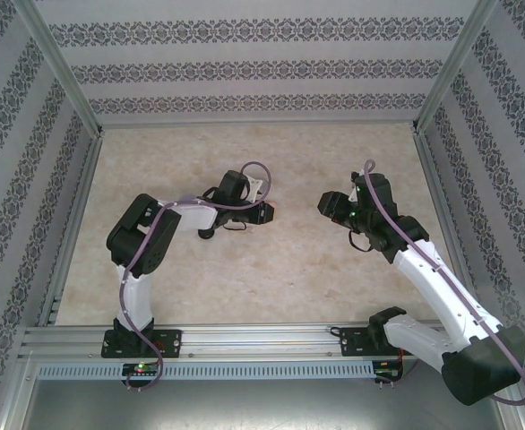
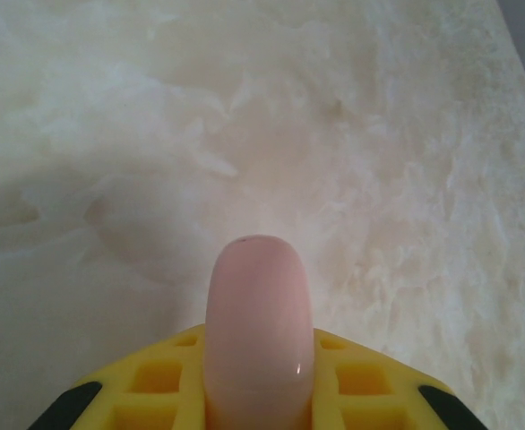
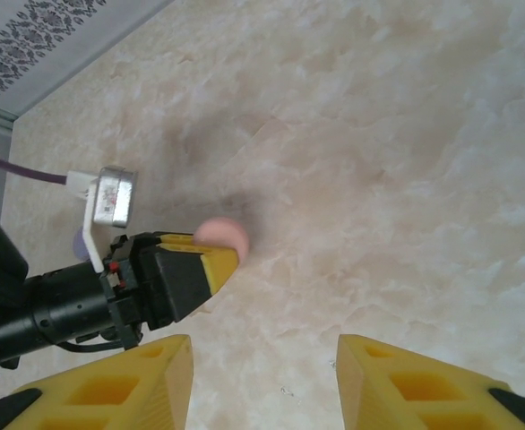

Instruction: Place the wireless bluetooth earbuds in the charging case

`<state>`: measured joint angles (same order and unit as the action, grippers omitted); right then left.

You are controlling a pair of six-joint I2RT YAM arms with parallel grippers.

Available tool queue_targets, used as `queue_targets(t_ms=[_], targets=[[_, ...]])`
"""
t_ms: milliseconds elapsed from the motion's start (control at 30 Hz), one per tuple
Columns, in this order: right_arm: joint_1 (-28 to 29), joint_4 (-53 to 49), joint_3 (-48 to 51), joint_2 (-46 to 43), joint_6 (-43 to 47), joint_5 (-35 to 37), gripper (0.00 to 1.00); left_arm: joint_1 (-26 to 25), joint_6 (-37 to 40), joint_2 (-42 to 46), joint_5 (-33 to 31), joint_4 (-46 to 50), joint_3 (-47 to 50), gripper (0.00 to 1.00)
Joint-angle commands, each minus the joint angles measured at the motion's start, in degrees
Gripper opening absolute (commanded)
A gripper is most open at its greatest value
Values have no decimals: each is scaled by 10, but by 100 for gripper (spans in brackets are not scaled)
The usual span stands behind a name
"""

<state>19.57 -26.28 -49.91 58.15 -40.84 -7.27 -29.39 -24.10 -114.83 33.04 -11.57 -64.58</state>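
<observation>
Your left end effector [image 3: 207, 267] pinches a pink piece [image 2: 258, 313], held forward | right end effector [image 3: 264, 358] wide, facing it, waiting higher up.

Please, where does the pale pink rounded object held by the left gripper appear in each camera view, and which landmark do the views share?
Left wrist: the pink object is at bottom centre, clamped between the yellow fingers.
Right wrist: left of centre, at the tip of the left gripper.
Top external: too small to tell apart; look at that gripper's tip, near the middle.
Shared landmark: the left gripper itself.
</observation>
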Motion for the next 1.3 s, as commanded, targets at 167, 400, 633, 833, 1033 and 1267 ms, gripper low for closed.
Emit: queue_targets(t_ms=[167, 400, 633, 833, 1033, 1267], targets=[[-14, 7, -6, -7, -3, 8, 52, 17, -27, -31, -16, 71, -36, 22], [-19, 7, -12, -8, -5, 8, 54, 22, -13, -47, -39, 132, -61, 38], [-25, -5, -28, -9, 3, 13, 59, 30, 0, -51, -72, 187, -84, 51], [-33, -19, -44, -13, 13, 21, 72, 40, 10, -39, -114, 230, -97, 67], [-40, -35, -58, -19, 23, 37, 93, 49, 45, -6, -173, 302, -120, 100], [-59, -53, -92, -20, 75, 140, 98, 59, 89, 149, -248, 273, -74, 100]])
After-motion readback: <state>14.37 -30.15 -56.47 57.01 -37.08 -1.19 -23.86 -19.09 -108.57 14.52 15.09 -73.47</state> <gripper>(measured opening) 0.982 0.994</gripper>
